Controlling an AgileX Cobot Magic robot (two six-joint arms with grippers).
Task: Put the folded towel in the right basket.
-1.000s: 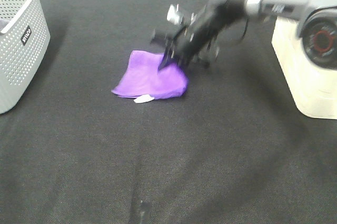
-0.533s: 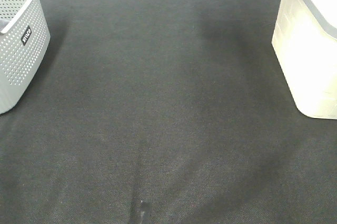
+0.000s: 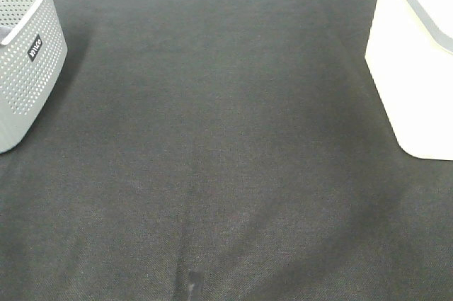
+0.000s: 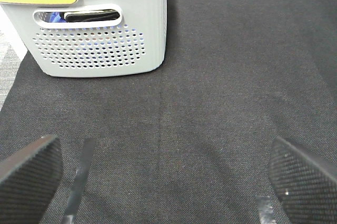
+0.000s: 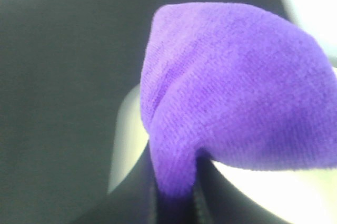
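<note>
The folded purple towel (image 5: 231,92) fills the right wrist view, close to the camera. It is pinched at its lower end by my right gripper (image 5: 176,205), whose dark fingers barely show. A pale, blurred surface lies behind the towel. In the exterior high view neither the towel nor either arm shows. The right basket (image 3: 417,67) is white and stands at the right edge of the black cloth. My left gripper (image 4: 168,176) is open and empty, with its fingertips (image 4: 29,168) wide apart low over the cloth.
A grey perforated basket (image 3: 25,67) stands at the left edge. It also shows in the left wrist view (image 4: 100,39), holding dark items, with a yellow-green strip on its rim. Black cloth (image 3: 212,138) covers the table between the baskets.
My right gripper took the purple towel off the middle of the cloth and carried it up and back. Towel and arm have left the exterior high view.
</note>
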